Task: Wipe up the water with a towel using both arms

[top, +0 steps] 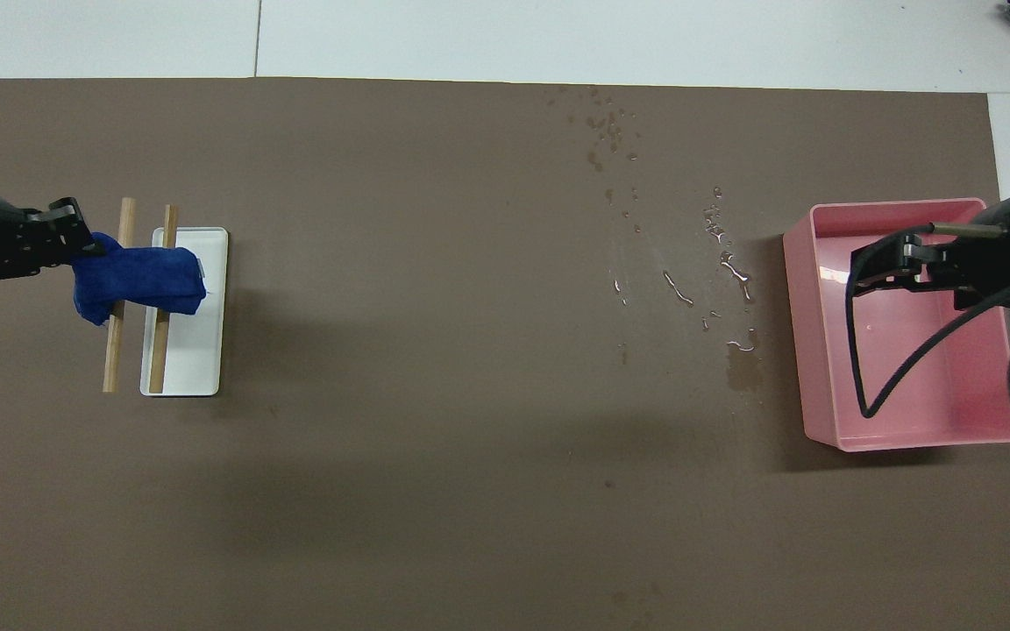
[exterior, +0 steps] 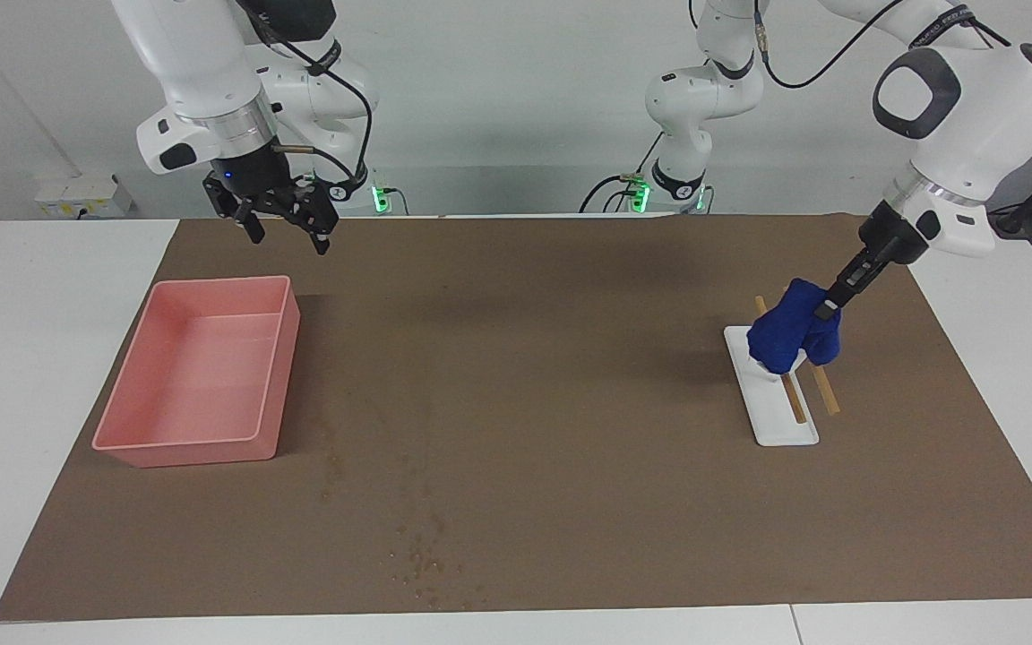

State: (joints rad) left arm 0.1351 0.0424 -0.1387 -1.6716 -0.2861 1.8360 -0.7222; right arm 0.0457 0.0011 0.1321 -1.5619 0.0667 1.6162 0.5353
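Holding our right gripper point(exterior: 288, 228) up in the air near the shallow pink plastic bin point(exterior: 198, 372), we keep its black fingers spread apart with nothing between them; that arm waits; the bin sits at the right arm's end of the table; beside it, and farther from us toward the mat's middle and its outer edge, scattered water droplets point(top: 715, 263) glisten on the flat brown mat point(exterior: 525, 403); at the left arm's end lies a flat white rectangular tray point(exterior: 771, 403) with two thin wooden sticks point(exterior: 794, 399) laid along it; our left gripper point(exterior: 829, 309) is pinching the deep royal-blue soft towel point(exterior: 789, 336), a lumpy bundle draped over the sticks and touching the tray's end nearer to us; faint lettering on the left arm's black cable band is too small for us to read.
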